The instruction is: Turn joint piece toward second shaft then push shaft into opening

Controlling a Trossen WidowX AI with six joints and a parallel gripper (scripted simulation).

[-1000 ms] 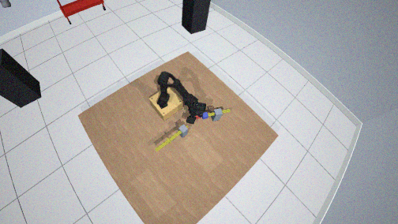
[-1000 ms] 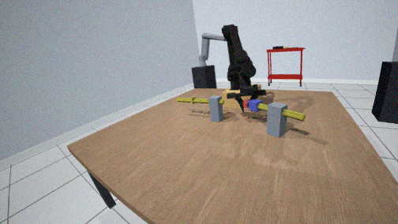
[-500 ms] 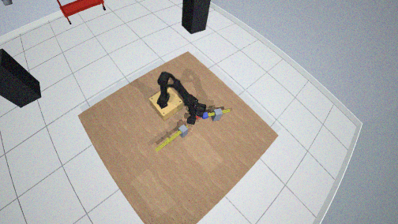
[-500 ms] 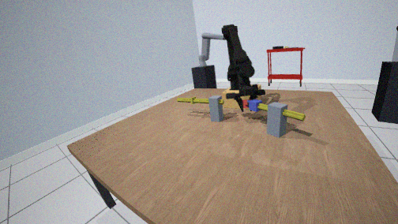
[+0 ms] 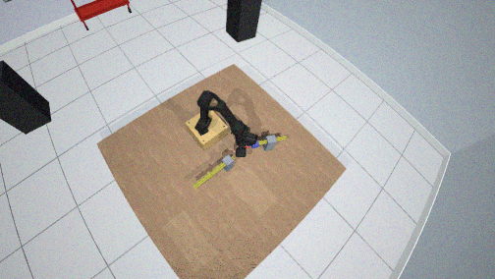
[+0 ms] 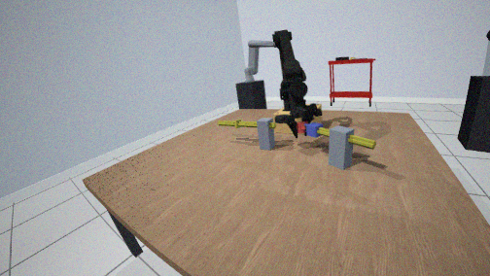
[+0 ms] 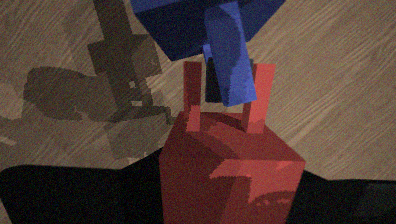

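The red joint piece [image 5: 247,146] [image 6: 301,127] [image 7: 232,187] is hinged by prongs to a blue yoke [image 5: 255,144] [image 6: 313,129] [image 7: 231,60]. The yoke ends the first yellow shaft [image 5: 282,139] [image 6: 364,142], fixed in a grey block [image 5: 270,142] [image 6: 340,148]. My gripper [image 5: 247,146] [image 6: 300,127] [image 7: 210,143] is shut on the red piece, one black finger on each side. The second yellow shaft [image 5: 208,178] [image 6: 249,124] passes through the other grey block [image 5: 228,162] [image 6: 265,134]; its near end stands apart from the red piece. The red piece's opening is hidden.
The arm's wooden base [image 5: 206,130] stands behind the blocks on the brown table [image 5: 162,157] [image 6: 243,214]. A collar [image 6: 237,123] sits on the second shaft on the outer side of its block. A red cart [image 5: 103,8] [image 6: 351,94] stands away on the floor.
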